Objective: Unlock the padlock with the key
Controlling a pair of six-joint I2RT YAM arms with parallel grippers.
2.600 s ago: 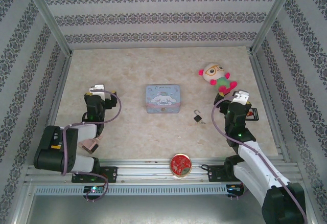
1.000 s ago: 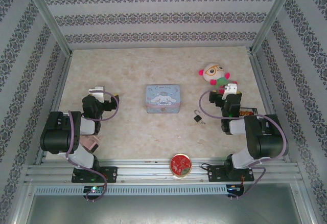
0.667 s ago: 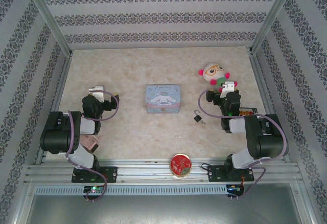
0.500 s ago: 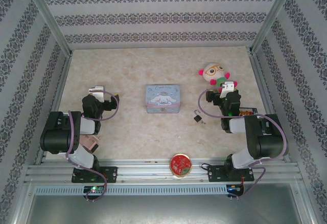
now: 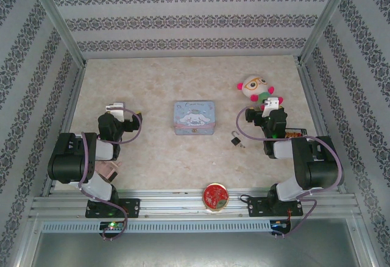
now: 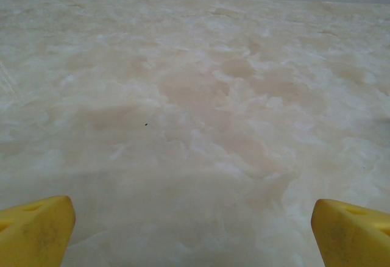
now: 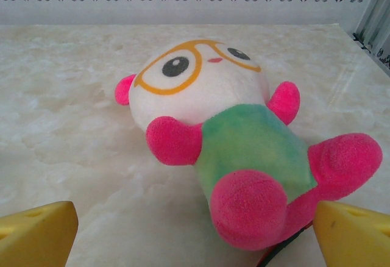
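The tiny dark padlock (image 5: 235, 138) with its thin silvery shackle lies on the marble table right of centre. A small greyish bit touching its lower right looks like the key (image 5: 242, 145). My right gripper (image 5: 270, 110) hovers to the padlock's upper right, apart from it, facing the plush toy. In the right wrist view its yellow fingertips (image 7: 36, 233) sit wide apart, so the right gripper (image 7: 195, 236) is open and holds nothing. My left gripper (image 5: 116, 113) is far off at the table's left. In the left wrist view the left gripper (image 6: 195, 230) is open over bare marble.
A light-blue cartoon tin box (image 5: 194, 117) stands mid-table, left of the padlock. A plush toy (image 5: 259, 91) with pink limbs and a green body (image 7: 244, 145) lies just beyond the right gripper. A red round tin (image 5: 215, 195) sits at the near edge. Patterned walls enclose the table.
Both arms have come down a little. The right gripper has moved up close to the plush toy and drifted slightly left. The padlock and key have not moved.
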